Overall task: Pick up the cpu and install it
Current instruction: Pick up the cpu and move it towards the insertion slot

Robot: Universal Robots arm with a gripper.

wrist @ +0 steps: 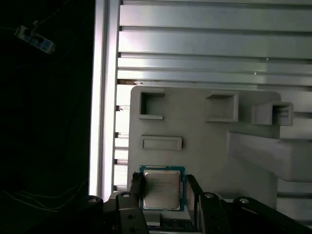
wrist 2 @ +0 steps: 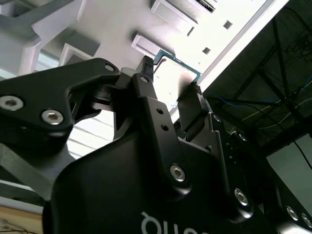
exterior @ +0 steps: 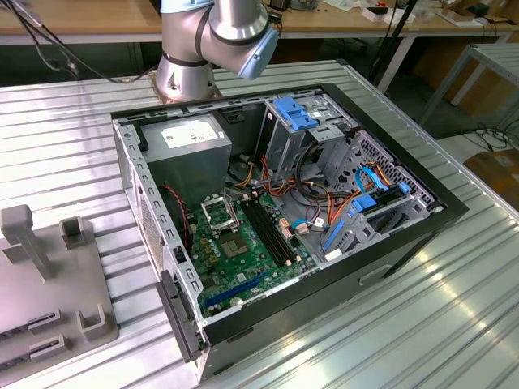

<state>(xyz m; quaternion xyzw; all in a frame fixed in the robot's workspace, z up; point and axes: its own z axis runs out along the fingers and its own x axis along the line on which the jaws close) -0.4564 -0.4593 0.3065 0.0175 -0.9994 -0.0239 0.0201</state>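
The exterior view looks steeply down on the open computer case (exterior: pixel 284 203); both wrist views sit close behind the end effector (wrist: pixel 163 179), sharing the cpu (wrist: pixel 161 191).

ribbed metal table (exterior: pixel 389 324); wooden workbench (exterior: pixel 97 16) behind.

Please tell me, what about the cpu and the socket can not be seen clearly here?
- Second wrist view: the gripper hides part of the cpu.
- Both wrist views: cpu resting on the grey plate or lifted, unclear.
- Exterior view: the socket is too small to show its inside.
- Exterior view: the arm is cut off by the top edge.
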